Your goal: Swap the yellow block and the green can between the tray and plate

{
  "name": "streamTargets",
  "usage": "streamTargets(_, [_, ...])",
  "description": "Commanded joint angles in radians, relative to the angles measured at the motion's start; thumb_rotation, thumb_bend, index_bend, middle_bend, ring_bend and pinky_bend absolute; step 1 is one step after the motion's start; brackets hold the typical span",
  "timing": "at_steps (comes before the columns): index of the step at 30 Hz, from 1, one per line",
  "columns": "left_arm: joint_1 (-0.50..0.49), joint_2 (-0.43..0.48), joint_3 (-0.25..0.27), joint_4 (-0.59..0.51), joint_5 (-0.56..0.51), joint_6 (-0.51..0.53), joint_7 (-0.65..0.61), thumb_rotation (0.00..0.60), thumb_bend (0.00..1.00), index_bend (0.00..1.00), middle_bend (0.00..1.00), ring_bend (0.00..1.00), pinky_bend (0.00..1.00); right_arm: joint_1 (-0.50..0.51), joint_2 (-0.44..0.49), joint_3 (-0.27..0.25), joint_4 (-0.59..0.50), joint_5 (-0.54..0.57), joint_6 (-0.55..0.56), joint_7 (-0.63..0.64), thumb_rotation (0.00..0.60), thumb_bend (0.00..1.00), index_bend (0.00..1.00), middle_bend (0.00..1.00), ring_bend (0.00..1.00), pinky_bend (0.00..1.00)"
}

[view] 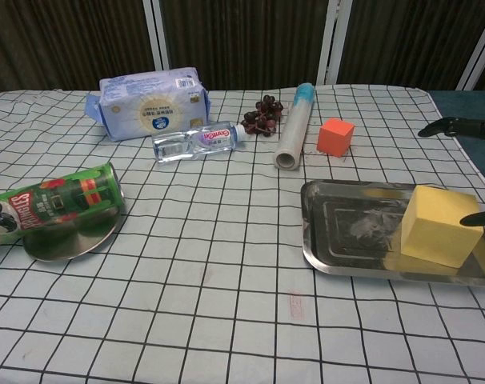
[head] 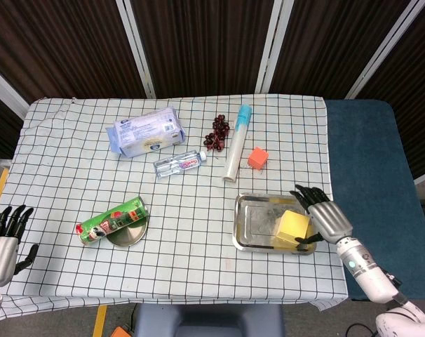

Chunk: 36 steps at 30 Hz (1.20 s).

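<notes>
The yellow block [head: 293,227] [view: 439,225] sits in the right half of the steel tray [head: 253,222] [view: 338,236]. On its side across the round metal plate [head: 129,233] [view: 66,240] lies the green can [head: 109,221] [view: 46,205]. My right hand [head: 323,217] hovers open just right of the block, fingers spread around it without gripping; the chest view catches only its fingertips [view: 454,126] at the right edge. My left hand [head: 3,239] hangs open over the table's left end, far from the can.
At the back of the checked cloth lie a wipes pack [head: 146,131], a small water bottle [head: 179,163], dark grapes [head: 217,132], a rolled tube [head: 236,142] and an orange cube [head: 258,157]. A blue mat [head: 370,175] lies to the right of the table.
</notes>
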Motion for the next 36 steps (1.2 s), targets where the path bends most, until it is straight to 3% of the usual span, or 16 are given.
streamTargets(1, [-0.001, 0.001, 0.001, 0.000, 0.000, -0.002, -0.002, 0.600, 0.38, 0.10, 0.09, 0.00, 0.15, 0.042, -0.035, 0.019, 0.009, 0.074, -0.057, -0.038, 0.600, 0.01, 0.06, 0.10, 0.13, 0.12])
streamTargets(8, [0.000, 0.004, -0.004, 0.003, -0.013, -0.007, -0.014, 0.600, 0.38, 0.10, 0.10, 0.00, 0.15, 0.084, -0.055, 0.011, 0.016, 0.155, -0.114, -0.087, 0.600, 0.01, 0.12, 0.16, 0.20, 0.18])
streamTargets(13, [0.002, 0.008, -0.007, 0.001, -0.024, -0.008, -0.019, 0.600, 0.38, 0.11, 0.10, 0.00, 0.15, 0.101, -0.070, 0.006, 0.022, 0.202, -0.118, -0.127, 0.600, 0.01, 0.20, 0.24, 0.29, 0.34])
streamTargets(18, [0.002, 0.008, -0.008, 0.003, -0.031, -0.013, -0.023, 0.600, 0.38, 0.12, 0.10, 0.00, 0.15, 0.117, -0.096, 0.004, 0.042, 0.244, -0.114, -0.157, 0.600, 0.01, 0.30, 0.34, 0.40, 0.44])
streamTargets(28, [0.002, 0.010, -0.007, -0.002, -0.030, -0.015, -0.023, 0.600, 0.38, 0.12, 0.10, 0.00, 0.15, 0.120, -0.136, 0.007, 0.077, 0.229, -0.047, -0.165, 0.600, 0.04, 0.68, 0.61, 0.72, 0.72])
streamTargets(32, [-0.001, 0.009, -0.006, -0.002, -0.032, -0.023, -0.021, 0.600, 0.38, 0.12, 0.10, 0.00, 0.15, 0.132, -0.140, 0.027, 0.056, 0.187, -0.023, -0.140, 0.600, 0.12, 0.73, 0.65, 0.76, 0.76])
streamTargets(36, [-0.005, 0.011, 0.001, -0.008, -0.036, -0.041, -0.010, 0.600, 0.37, 0.12, 0.10, 0.00, 0.15, 0.178, -0.163, 0.062, 0.024, 0.137, -0.022, -0.121, 0.600, 0.13, 0.75, 0.66, 0.77, 0.77])
